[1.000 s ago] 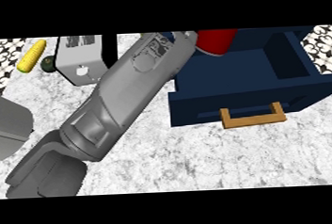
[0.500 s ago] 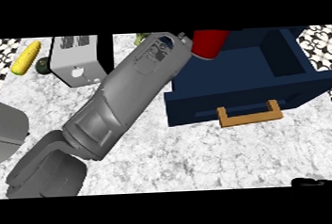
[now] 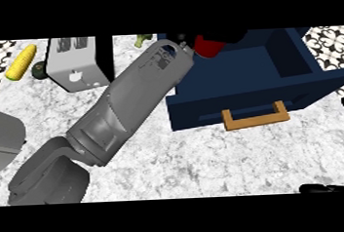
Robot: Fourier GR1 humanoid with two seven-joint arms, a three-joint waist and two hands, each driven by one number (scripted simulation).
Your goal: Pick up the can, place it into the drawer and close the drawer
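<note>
The red can hangs over the back left corner of the open navy drawer, mostly hidden by my left hand, which is curled round it. My left forearm runs across the counter from the lower left up to the drawer. The drawer stands pulled out toward me, its inside bare, with a wooden handle on its front. Only a dark sliver of my right hand shows at the lower right edge.
A silver toaster stands at the back left, with a corn cob and a dark green vegetable beside it. A grey rounded object sits at the left edge. Marble counter lies in front of the drawer.
My left hand has brought the can slightly lower and leftward over the drawer's back corner. A part of my right hand has come into view at the bottom right.
</note>
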